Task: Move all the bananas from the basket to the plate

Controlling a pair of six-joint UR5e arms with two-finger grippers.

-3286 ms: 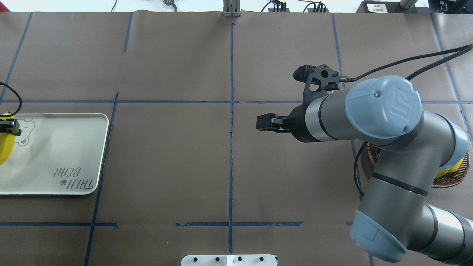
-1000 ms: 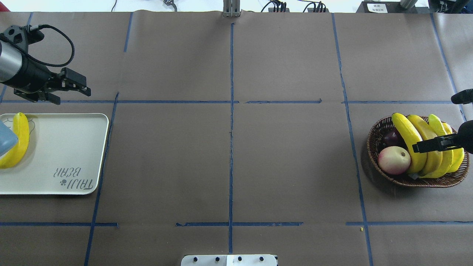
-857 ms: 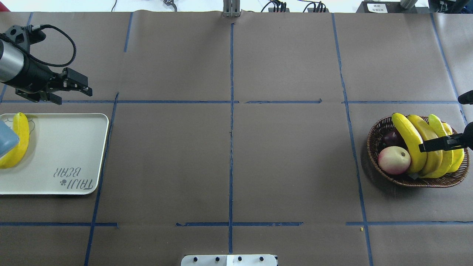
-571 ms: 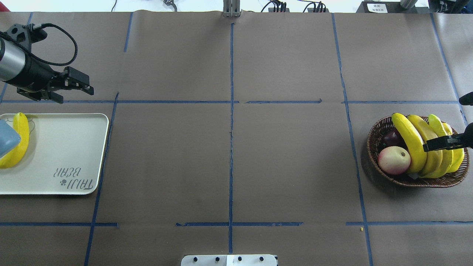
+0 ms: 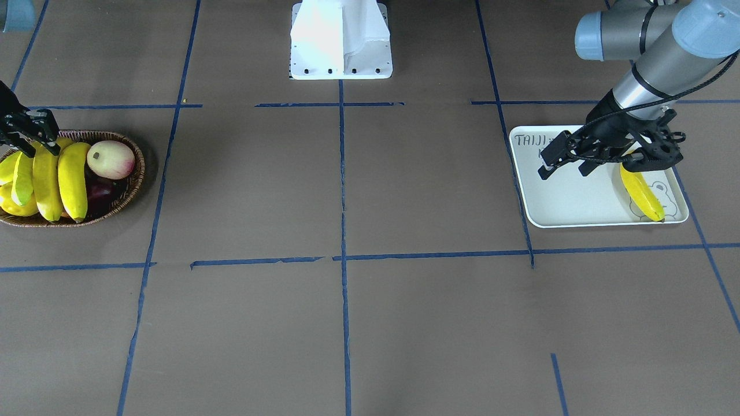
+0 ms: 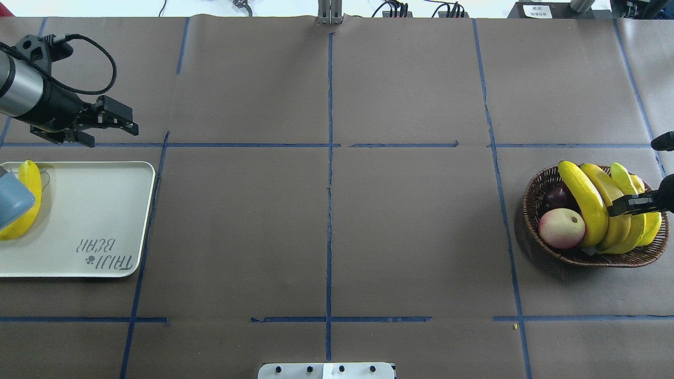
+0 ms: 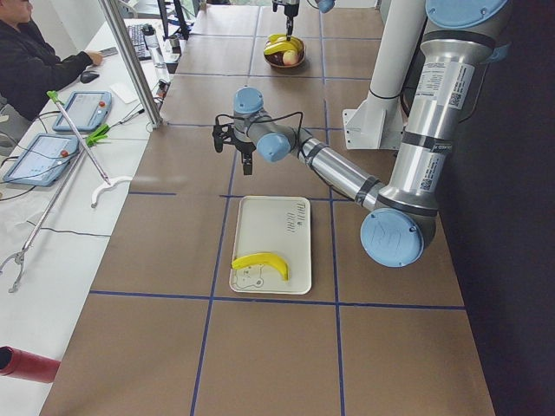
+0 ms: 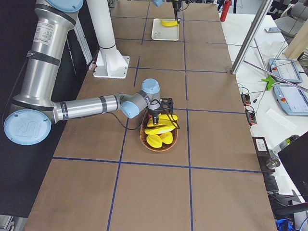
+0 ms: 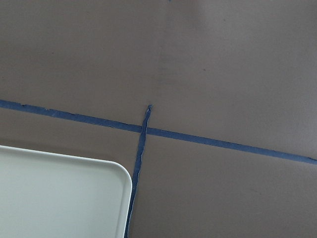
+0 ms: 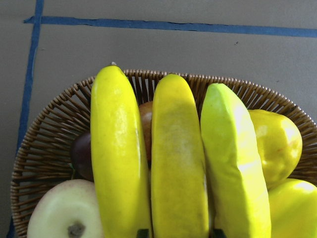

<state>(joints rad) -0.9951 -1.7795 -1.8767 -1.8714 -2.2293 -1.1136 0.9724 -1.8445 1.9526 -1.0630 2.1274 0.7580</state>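
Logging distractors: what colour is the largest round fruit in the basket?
Pale yellow with a pink blush; overhead exterior view shows the fruit best.

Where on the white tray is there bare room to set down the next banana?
The plate is bare from the banana at its bear-drawing end across to the TAIJI BEAR print: that wide middle is free. Only the banana's end is crowded, and the left arm's wrist hides part of it in the overhead view.

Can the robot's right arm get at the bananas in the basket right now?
Probably yes: the right gripper hangs open just above the bananas, which lie uncovered in the basket.
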